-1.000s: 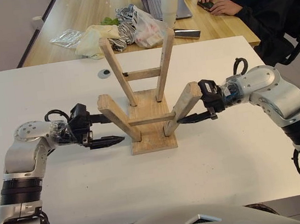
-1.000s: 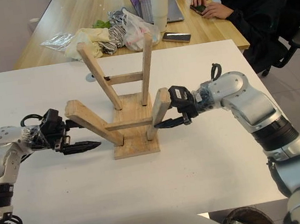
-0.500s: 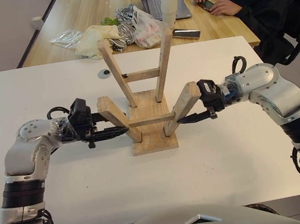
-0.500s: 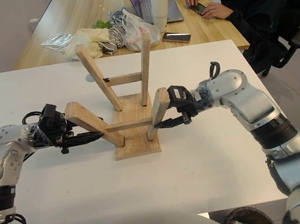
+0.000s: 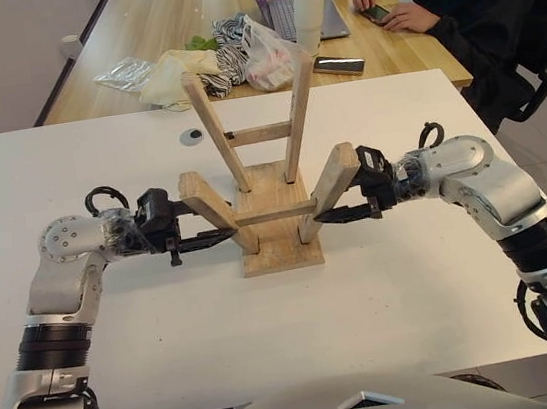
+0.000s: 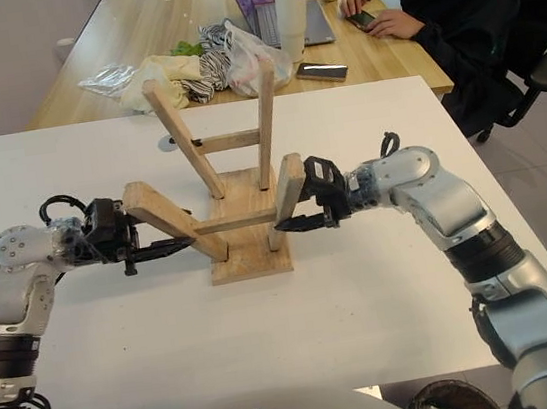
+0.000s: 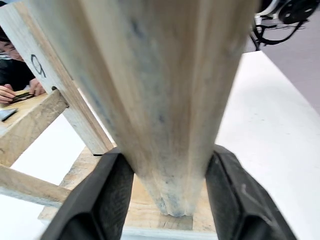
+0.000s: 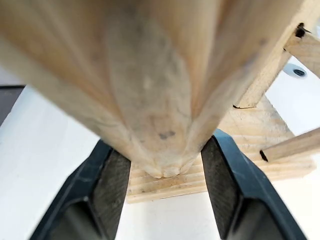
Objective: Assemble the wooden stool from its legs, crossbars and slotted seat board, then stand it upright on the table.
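Note:
The wooden stool stands upside down, its seat board (image 5: 282, 255) flat on the white table (image 5: 396, 289) and its legs pointing up. Crossbars (image 5: 262, 133) join the far pair and the near pair (image 5: 277, 212). My left gripper (image 5: 206, 240) is shut on the near-left leg (image 5: 209, 206), about halfway up. In the left wrist view that leg (image 7: 160, 100) sits tight between the black fingers (image 7: 107, 200). My right gripper (image 5: 339, 215) is shut on the near-right leg (image 5: 328, 188), which in the right wrist view (image 8: 150, 100) is squeezed between the pads (image 8: 107, 192).
A small grey disc (image 5: 190, 135) lies on the table behind the stool. Past the far edge, a second wooden table holds bags (image 5: 234, 58), a phone (image 5: 341, 64) and a laptop, with a person seated there. Bare table surface stretches in front of the stool.
My left gripper moved right from open beside the stool and closed on the near-left leg. My right gripper stayed on the near-right leg, shifting slightly inward.

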Controlling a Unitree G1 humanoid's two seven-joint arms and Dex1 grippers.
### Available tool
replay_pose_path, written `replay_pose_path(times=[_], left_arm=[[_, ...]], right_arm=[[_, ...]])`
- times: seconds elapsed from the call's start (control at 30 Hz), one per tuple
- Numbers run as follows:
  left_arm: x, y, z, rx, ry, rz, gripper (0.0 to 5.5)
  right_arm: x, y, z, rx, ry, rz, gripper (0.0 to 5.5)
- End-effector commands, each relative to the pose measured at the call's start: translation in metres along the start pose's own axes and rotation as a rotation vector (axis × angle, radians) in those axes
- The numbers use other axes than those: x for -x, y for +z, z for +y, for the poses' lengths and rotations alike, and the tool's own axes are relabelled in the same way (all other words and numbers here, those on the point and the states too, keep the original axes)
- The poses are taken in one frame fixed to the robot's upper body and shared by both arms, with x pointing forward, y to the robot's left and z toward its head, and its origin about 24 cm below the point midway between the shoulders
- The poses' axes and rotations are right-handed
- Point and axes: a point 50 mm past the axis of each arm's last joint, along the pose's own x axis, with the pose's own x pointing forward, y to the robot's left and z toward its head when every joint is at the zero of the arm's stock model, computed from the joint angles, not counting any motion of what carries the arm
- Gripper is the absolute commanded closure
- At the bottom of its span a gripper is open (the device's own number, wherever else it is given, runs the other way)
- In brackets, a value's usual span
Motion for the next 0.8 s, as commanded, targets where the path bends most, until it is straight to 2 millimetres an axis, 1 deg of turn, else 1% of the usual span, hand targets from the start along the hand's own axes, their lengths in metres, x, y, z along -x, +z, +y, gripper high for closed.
replay_pose_path(times=[0.03,0.1,0.13,0.23,0.3,0.37,0.43,0.47,0.53,0.6,0.63,0.67,0.73,0.77,0.8], left_arm=[[-0.02,-0.007,-0.024,0.068,-0.143,0.045,2.65],[-0.018,-0.007,-0.029,0.074,-0.181,0.066,2.34],[-0.018,-0.003,-0.032,0.092,-0.197,0.046,2.22],[-0.029,0.013,-0.041,0.175,-0.202,-0.056,1.7],[-0.031,0.016,-0.046,0.221,-0.198,-0.082,1.53],[-0.028,0.011,-0.046,0.236,-0.155,-0.051,1.23],[-0.028,0.003,-0.042,0.231,-0.071,-0.006,0.86],[-0.032,0.0,-0.04,0.232,-0.03,0.002,0.75],[-0.053,0.0,-0.041,0.22,-0.014,-0.023,0.51],[-0.085,0.007,-0.042,0.217,-0.021,-0.085,0.31],[-0.104,0.011,-0.042,0.207,-0.015,-0.118,0.11],[-0.122,0.016,-0.04,0.206,0.001,-0.146,0.11],[-0.157,0.027,-0.034,0.197,0.074,-0.192,0.11],[-0.169,0.032,-0.031,0.197,0.114,-0.209,0.11],[-0.175,0.035,-0.03,0.189,0.137,-0.22,0.11]], right_arm=[[0.007,-0.008,-0.019,-0.013,-0.117,0.019,2.49],[0.014,-0.007,-0.029,0.006,-0.164,0.02,2.15],[0.017,-0.007,-0.035,0.027,-0.201,0.024,2.02],[0.02,-0.008,-0.059,0.039,-0.409,0.005,1.49],[0.018,-0.012,-0.071,0.004,-0.539,-0.03,1.28],[0.015,-0.021,-0.072,-0.048,-0.59,-0.061,0.95],[0.018,-0.032,-0.065,-0.092,-0.588,-0.074,0.54],[0.021,-0.038,-0.061,-0.116,-0.587,-0.08,0.5],[0.029,-0.049,-0.052,-0.176,-0.601,-0.106,0.5],[0.036,-0.056,-0.045,-0.218,-0.631,-0.126,0.5],[0.039,-0.06,-0.044,-0.22,-0.656,-0.12,0.5],[0.042,-0.062,-0.045,-0.222,-0.69,-0.12,0.5],[0.053,-0.063,-0.05,-0.277,-0.802,-0.183,0.5],[0.059,-0.065,-0.051,-0.305,-0.856,-0.208,0.5],[0.063,-0.068,-0.051,-0.324,-0.893,-0.216,0.5]])
